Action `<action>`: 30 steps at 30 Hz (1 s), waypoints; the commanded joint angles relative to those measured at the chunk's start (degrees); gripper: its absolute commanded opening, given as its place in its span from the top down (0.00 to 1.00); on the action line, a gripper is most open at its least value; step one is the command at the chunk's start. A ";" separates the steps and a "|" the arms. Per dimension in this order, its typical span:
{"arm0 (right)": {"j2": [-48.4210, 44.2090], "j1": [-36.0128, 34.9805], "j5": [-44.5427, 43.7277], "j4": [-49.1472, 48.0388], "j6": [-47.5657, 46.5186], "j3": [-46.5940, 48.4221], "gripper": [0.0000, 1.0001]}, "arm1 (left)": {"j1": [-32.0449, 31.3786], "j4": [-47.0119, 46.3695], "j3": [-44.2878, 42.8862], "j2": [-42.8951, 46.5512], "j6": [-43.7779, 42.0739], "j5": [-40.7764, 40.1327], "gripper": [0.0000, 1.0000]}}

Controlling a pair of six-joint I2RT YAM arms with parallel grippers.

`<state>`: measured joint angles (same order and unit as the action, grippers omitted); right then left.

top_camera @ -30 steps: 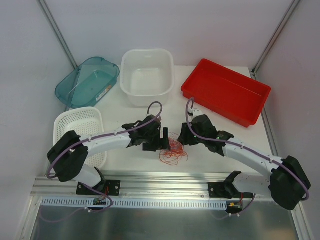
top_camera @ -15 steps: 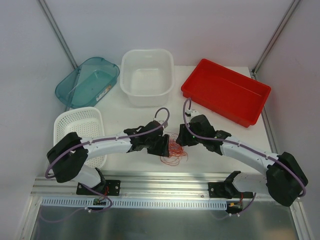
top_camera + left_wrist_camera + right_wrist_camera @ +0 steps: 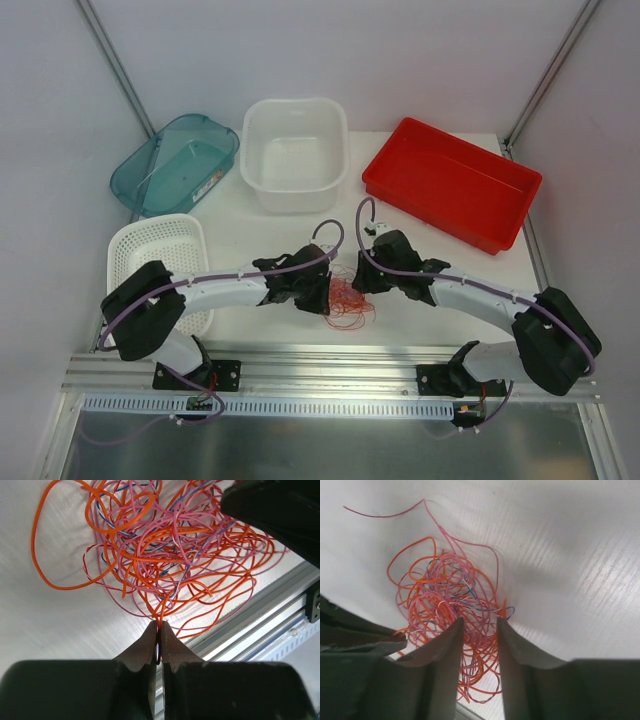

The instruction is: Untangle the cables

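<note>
**Operator:** Where do you find the cables (image 3: 346,301)?

**Manual:** You find them as one tangle of orange, pink and a few blue strands. It lies on the counter (image 3: 240,225) near the front edge, between the two arms.

**Operator:** What state do you read on the left tool (image 3: 159,630)?

**Manual:** Its fingers are pressed together and pinch a few orange strands at the edge of the tangle. The strands run from the tips into the tangle.

**Operator:** And the right tool (image 3: 479,623)?

**Manual:** Its fingers are parted by a narrow gap, with the tips down at the tangle. Strands pass through the gap. You cannot tell whether the fingers touch them.
</note>
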<state>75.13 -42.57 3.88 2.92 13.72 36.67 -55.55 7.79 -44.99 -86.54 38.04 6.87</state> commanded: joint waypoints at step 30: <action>-20.81 18.31 -23.83 28.80 8.52 1.56 0.99 | 23.21 25.52 1.40 40.23 -0.07 -19.09 1.00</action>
<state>56.07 -24.60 -16.58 27.38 23.14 35.48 -32.88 31.14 -43.16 -46.13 39.51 -9.74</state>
